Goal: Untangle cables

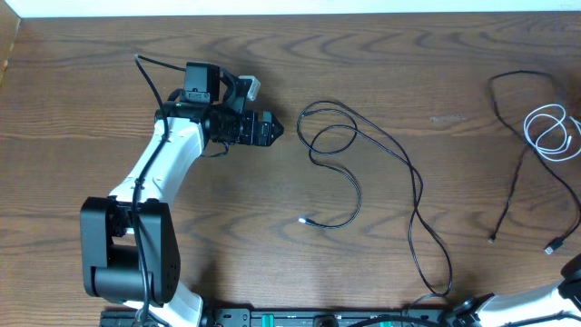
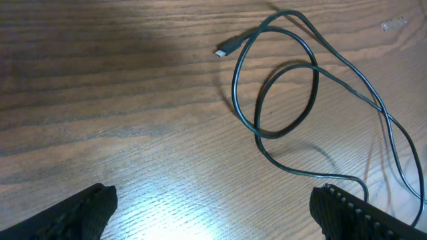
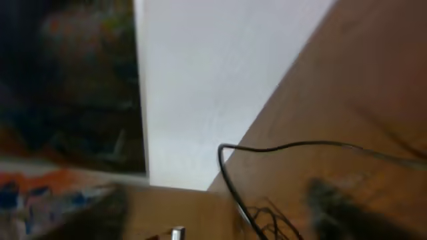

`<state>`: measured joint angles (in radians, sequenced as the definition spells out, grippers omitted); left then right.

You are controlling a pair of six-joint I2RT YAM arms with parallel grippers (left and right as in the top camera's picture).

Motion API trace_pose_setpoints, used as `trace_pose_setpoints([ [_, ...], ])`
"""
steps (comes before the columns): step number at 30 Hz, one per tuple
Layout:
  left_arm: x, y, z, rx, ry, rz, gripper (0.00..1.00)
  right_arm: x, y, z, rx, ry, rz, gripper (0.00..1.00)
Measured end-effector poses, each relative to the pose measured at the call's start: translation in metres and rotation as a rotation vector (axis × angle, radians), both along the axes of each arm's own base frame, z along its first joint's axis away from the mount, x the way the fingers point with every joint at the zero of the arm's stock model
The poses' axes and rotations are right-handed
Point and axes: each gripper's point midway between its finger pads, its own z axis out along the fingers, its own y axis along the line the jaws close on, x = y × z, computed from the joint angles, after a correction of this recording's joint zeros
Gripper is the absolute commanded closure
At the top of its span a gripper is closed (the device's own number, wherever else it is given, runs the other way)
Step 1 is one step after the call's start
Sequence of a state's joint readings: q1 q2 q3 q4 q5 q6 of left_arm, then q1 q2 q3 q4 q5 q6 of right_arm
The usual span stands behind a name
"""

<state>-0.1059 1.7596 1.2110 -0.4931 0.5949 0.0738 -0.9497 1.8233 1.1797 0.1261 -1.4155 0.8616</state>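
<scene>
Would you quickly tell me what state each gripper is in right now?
Left gripper: open, holding nothing.
Right gripper: cannot be told; its view is blurred.

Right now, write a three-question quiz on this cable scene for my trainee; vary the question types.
1. Fill in: the white cable lies coiled on the robot's ___ side.
2. The left fingers, near the looped black cable, are: A) shut on it; B) open, holding nothing; C) out of view.
3. True or false: the white cable passes through that loop.
Key: 1 right; 2 B; 3 false.
</scene>
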Motion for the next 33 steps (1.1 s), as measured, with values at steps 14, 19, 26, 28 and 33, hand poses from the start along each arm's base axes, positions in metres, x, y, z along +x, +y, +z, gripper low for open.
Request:
trace_pose_setpoints([
  [14,0.000,0.000,0.000,0.000,-0.001,0.000,0.02,-0.054,-0.022,-0.144,-0.240,0.694,-0.266,0.08],
  [19,0.000,0.000,0.000,0.000,-0.001,0.000,0.02,-0.041,-0.006,-0.153,-0.355,0.730,-0.210,0.17],
  [26,0.000,0.000,0.000,0.000,-0.001,0.000,0.02,0.013,0.072,-0.151,-0.541,0.634,0.021,0.23],
  [28,0.000,0.000,0.000,0.000,-0.002,0.000,0.02,0.025,0.099,-0.150,-0.591,0.593,0.097,0.24],
  [33,0.000,0.000,0.000,0.000,-0.001,0.000,0.02,0.048,0.178,-0.148,-0.733,0.465,0.314,0.25],
])
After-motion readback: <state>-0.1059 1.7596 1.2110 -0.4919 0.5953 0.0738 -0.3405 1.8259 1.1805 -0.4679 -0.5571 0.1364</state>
